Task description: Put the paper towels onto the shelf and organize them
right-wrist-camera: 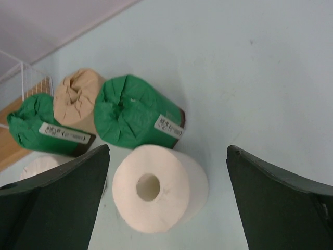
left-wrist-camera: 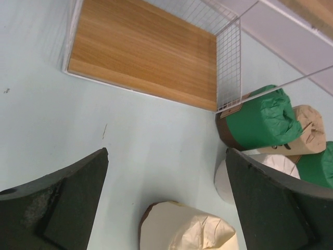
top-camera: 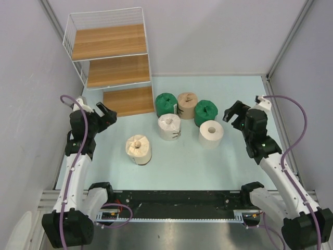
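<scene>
Six rolls [top-camera: 169, 126] stood on end at table [top-camera: 182, 166] centre, axes vertical.
Shelf [top-camera: 110, 41] set at far-left corner; left gripper [top-camera: 107, 114] and right gripper [top-camera: 233, 115] held wide open, nothing gripped.

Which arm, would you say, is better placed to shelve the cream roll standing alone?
Probably left: the open left gripper hangs near the cream roll and the shelf; the right gripper is farther.
</scene>
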Robot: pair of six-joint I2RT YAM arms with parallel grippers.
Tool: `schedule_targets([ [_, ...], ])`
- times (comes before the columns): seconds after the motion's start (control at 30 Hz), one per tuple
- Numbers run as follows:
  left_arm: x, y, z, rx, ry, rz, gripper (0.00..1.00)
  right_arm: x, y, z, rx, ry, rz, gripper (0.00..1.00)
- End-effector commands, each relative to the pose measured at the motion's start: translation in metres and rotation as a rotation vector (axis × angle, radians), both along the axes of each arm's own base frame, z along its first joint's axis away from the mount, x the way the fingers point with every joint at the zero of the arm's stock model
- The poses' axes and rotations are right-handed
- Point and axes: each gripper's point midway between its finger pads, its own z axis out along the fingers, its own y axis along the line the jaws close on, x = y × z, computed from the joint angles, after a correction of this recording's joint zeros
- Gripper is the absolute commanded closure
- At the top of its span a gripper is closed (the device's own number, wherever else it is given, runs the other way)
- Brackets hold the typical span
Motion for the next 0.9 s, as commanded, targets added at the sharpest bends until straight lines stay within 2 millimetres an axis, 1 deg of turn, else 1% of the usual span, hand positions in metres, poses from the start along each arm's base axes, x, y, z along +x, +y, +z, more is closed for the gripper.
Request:
schedule_targets([
  [0.0,-0.01,0.006,0.016,0.081,-0.015,-0.015,0.0,-0.002,0.019,-0.017,0.011,0.133,0.034,0.0],
  [0.03,-0.012,0.006,0.014,0.091,-0.009,-0.02,0.0,-0.003,0.031,-0.022,0.006,0.155,0.078,0.0],
  [0.1,-0.016,0.007,0.015,0.117,-0.016,-0.03,0.0,-0.006,0.035,-0.038,-0.019,0.209,0.07,0.0],
  [0.13,-0.019,0.005,0.019,0.121,-0.032,-0.04,0.0,-0.006,0.031,-0.042,-0.032,0.219,0.027,0.0],
  [0.17,-0.021,0.002,0.02,0.121,-0.04,-0.054,0.0,-0.01,0.032,-0.048,-0.041,0.245,0.025,0.0],
  [0.3,-0.027,-0.002,0.025,0.142,-0.065,-0.089,0.0,-0.01,0.037,-0.069,-0.041,0.321,0.032,0.0],
  [0.33,-0.028,-0.002,0.023,0.146,-0.059,-0.089,0.0,-0.011,0.041,-0.077,-0.035,0.352,0.044,0.0],
  [0.4,-0.031,0.0,0.019,0.163,-0.044,-0.086,0.0,-0.013,0.042,-0.085,-0.036,0.383,0.045,0.0],
  [0.43,-0.032,0.001,0.016,0.166,-0.037,-0.084,0.0,-0.014,0.041,-0.093,-0.043,0.412,0.039,0.01],
  [0.5,-0.033,-0.001,0.011,0.167,-0.031,-0.098,0.0,-0.015,0.042,-0.101,-0.046,0.438,0.035,0.01],
  [0.53,-0.033,-0.002,0.007,0.16,-0.025,-0.106,0.0,-0.013,0.045,-0.103,-0.042,0.442,0.044,0.03],
  [0.6,-0.033,-0.009,0.01,0.148,-0.041,-0.141,0.0,-0.01,0.05,-0.105,-0.028,0.442,0.064,0.04],
  [0.67,-0.034,-0.012,0.007,0.141,-0.036,-0.156,0.0,-0.007,0.055,-0.106,-0.017,0.443,0.077,0.05],
  [0.73,-0.035,-0.011,0.007,0.147,-0.034,-0.152,0.0,-0.006,0.058,-0.108,-0.007,0.442,0.085,0.08],
  [0.87,-0.038,-0.008,0.002,0.173,-0.018,-0.151,0.0,-0.005,0.061,-0.122,-0.02,0.481,0.087,0.14],
])
